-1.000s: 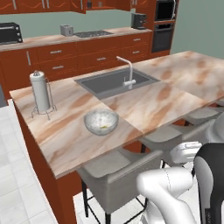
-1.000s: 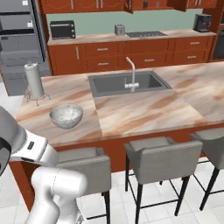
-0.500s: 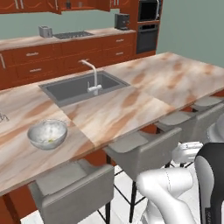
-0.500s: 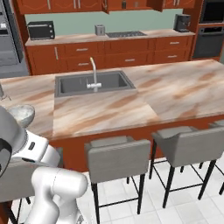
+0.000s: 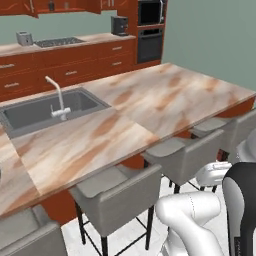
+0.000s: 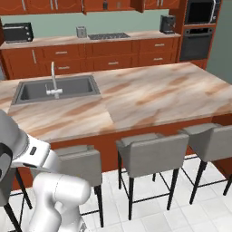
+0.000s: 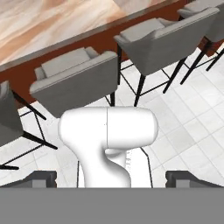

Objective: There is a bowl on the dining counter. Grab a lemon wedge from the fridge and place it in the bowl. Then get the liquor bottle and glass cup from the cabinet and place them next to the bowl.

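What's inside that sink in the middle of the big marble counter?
The sink basin looks bare grey, with only the curved faucet rising at its near edge. The near wall hides the front strip of the basin floor.

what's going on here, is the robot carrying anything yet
Nothing is being handled. The claw is open and empty, pointing down at the floor near the grey stools. The robot faces the dining counter by the sink, with the arm tucked low. The lemon wedge is in the bowl, but no bottle or cup is on the counter.
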